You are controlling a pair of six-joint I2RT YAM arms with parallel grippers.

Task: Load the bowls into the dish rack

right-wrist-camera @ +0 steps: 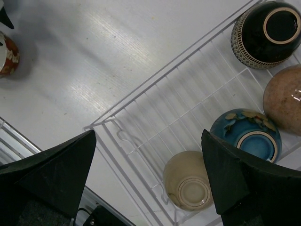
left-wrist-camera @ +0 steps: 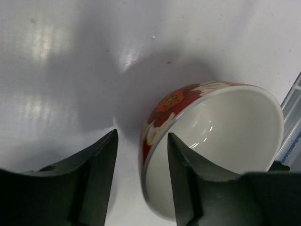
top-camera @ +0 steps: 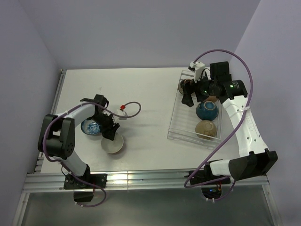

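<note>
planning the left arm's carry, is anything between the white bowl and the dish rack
Nothing visible. The table between the white bowl and the dish rack is bare, and the rack's near-left part holds no bowl. The left tool straddles the bowl's rim.

Overhead wide, wrists close; right shares dish rack (top-camera: 181, 123).

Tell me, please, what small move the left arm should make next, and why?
Probably close the left end effector on the cream-white bowl: its rim sits between the open fingers, one inside, one outside, and it is not yet in the dish rack.
</note>
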